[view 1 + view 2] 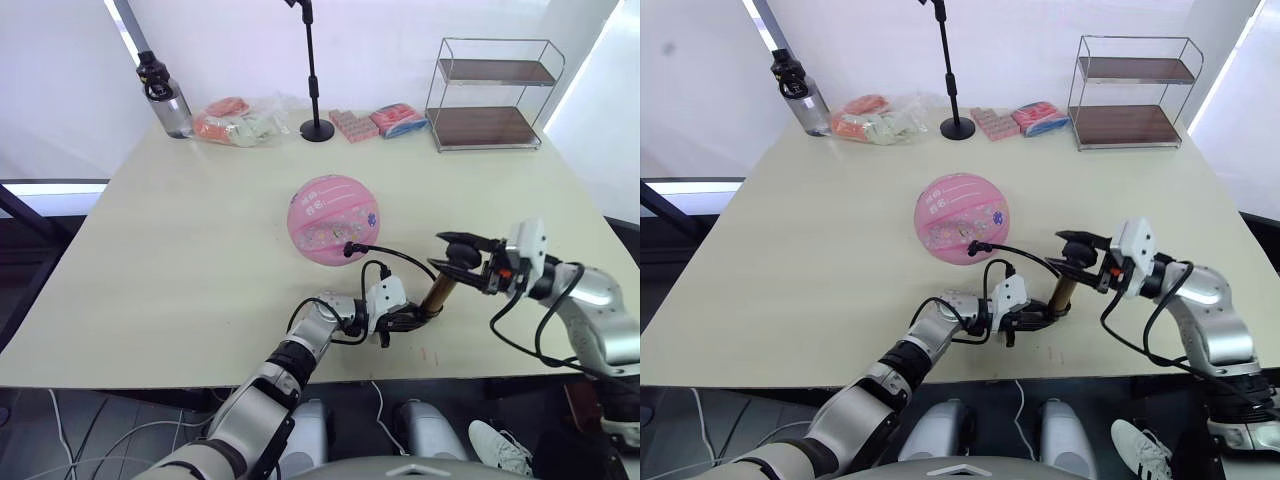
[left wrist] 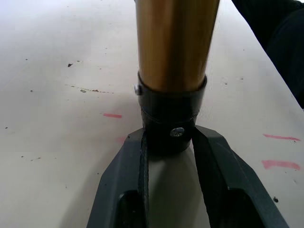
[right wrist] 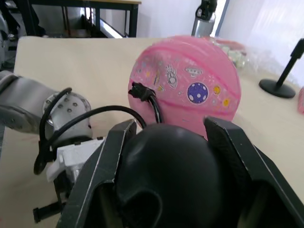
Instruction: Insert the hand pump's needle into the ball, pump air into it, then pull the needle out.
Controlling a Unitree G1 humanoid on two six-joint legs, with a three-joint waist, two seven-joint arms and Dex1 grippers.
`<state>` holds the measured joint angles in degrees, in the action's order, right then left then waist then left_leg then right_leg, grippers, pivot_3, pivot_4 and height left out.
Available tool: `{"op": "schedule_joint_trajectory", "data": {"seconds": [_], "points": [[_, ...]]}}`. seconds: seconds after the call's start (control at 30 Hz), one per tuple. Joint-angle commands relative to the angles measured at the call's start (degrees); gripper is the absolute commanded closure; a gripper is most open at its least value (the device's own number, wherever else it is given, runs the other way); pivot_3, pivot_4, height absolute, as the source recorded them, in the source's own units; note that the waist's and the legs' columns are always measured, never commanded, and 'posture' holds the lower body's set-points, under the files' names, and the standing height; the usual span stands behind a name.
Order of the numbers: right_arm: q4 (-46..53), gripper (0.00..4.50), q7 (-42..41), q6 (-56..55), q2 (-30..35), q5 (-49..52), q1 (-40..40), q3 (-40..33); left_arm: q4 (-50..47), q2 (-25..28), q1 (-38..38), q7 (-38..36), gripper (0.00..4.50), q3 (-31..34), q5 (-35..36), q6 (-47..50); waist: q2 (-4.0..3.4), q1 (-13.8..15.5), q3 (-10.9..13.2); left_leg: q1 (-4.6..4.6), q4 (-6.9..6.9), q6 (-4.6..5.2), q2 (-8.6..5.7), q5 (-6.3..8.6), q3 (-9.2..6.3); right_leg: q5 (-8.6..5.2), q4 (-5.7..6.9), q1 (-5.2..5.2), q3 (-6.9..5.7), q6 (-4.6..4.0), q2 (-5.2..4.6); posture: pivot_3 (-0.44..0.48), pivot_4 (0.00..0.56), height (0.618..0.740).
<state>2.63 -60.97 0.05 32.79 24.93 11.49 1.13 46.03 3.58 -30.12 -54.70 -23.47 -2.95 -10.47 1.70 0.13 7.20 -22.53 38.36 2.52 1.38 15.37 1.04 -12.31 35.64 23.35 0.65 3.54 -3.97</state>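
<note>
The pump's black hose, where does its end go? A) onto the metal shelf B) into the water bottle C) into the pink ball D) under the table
C: the hose curves from the hand pump to a black fitting stuck on the ball.

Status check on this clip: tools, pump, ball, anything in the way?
Left tool clamps hand pump base. Right tool grips round knob handle. Hose fitting seated in ball. Nothing blocking.

Needled pink ball [image 1: 333, 218], tilted pump [image 1: 438, 293]
</note>
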Motion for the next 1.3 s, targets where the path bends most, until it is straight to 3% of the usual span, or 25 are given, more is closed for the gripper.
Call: {"op": "schedule_joint_trajectory", "data": {"seconds": [0.03, 0.23, 0.67, 1.03, 1.3], "points": [[-4.3, 2.74, -0.2, -0.5, -0.2, -4.2, -1.9, 2.6, 4.7, 2.3, 3.0, 0.5, 3.57, -1.2, -3.2, 3.7, 0.02, -0.1, 0.0, 0.05, 0.0, 0.0, 0.01, 0.0, -0.03, -0.01, 0.0, -0.05, -0.03, 0.01, 0.0, 0.0, 0.15, 0.74], [0.2, 2.74, -0.5, 1.7, 1.3, -1.2, -1.0, 0.5, 4.5, 2.5, 3.2, 0.5, 3.57, -1.1, -3.2, 3.8, -0.04, -0.3, 0.0, 0.16, -0.04, -0.01, 0.03, 0.01, -0.07, -0.06, 0.0, -0.15, -0.05, 0.07, -0.04, 0.0, 0.15, 0.74], [15.6, 2.74, 1.0, 21.2, 12.0, 16.6, 7.0, -12.0, 5.2, 2.5, 2.7, -0.1, 3.57, -1.3, -3.3, 3.7, -0.29, 0.4, 0.5, -0.34, -0.05, -0.01, -0.06, 0.0, -0.04, 0.06, -0.01, 0.22, -0.04, -0.14, -0.08, 0.0, 0.15, 0.74], [15.2, 2.74, 3.0, 34.1, 20.1, 27.7, 20.6, -19.7, 6.1, 2.0, 2.1, -0.2, 3.57, -1.5, -3.4, 3.5, -0.38, 0.5, 1.0, -0.35, -0.03, 0.0, -0.06, 0.0, -0.01, 0.06, -0.01, 0.22, -0.02, -0.11, -0.1, 0.0, 0.15, 0.74], [15.1, 2.74, 3.6, 38.5, 20.6, 29.4, 24.7, -20.4, 6.1, 2.3, 2.3, -0.1, 3.57, -1.3, -3.4, 3.4, -0.55, 0.6, 1.4, -0.68, -0.03, 0.0, -0.1, 0.0, 0.02, 0.08, -0.01, 0.51, 0.0, -0.14, -0.14, 0.0, 0.15, 0.74]]}}
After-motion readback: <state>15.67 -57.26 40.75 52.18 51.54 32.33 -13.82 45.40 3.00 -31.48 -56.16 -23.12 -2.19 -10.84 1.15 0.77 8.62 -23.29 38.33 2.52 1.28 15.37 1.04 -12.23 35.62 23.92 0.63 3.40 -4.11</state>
